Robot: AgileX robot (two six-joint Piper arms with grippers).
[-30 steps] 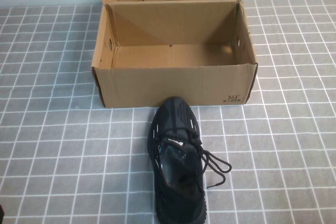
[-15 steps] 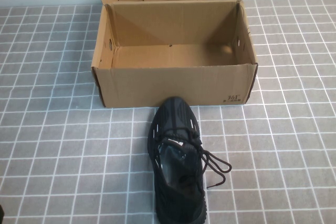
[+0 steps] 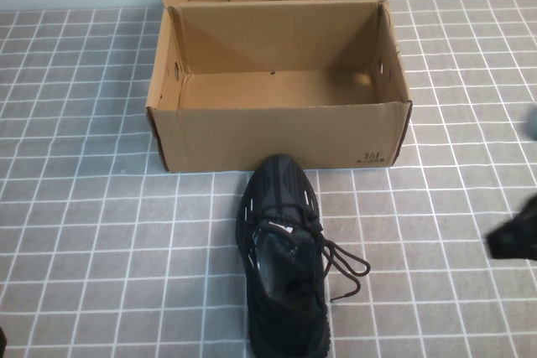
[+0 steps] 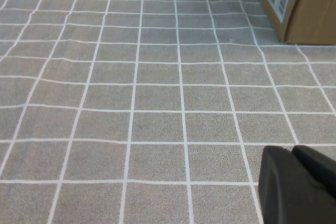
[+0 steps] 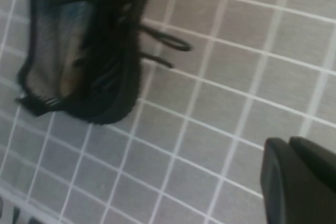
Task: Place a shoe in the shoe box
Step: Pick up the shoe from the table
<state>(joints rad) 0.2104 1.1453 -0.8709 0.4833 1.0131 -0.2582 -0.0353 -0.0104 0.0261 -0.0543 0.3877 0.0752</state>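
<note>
High view: shoe [image 3: 284, 257] lies toe-first against the open shoe box [image 3: 277, 136] for loading; right gripper [image 3: 513, 237] at the table's right edge and left gripper [image 4: 296, 184] parked over bare table, both closed, empty.

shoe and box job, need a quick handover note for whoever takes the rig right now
Left gripper: shut, empty, parked low over the tiled table near its left front corner.
Right gripper: shut, empty, at the table's right edge, level with the shoe.
Shoe: on the table, toe pointing at the shoe box's front wall.
Shoe box: open, lid flap back, nothing inside.
Done: nothing.
Left: grasp the shoe, place it in the box.
</note>
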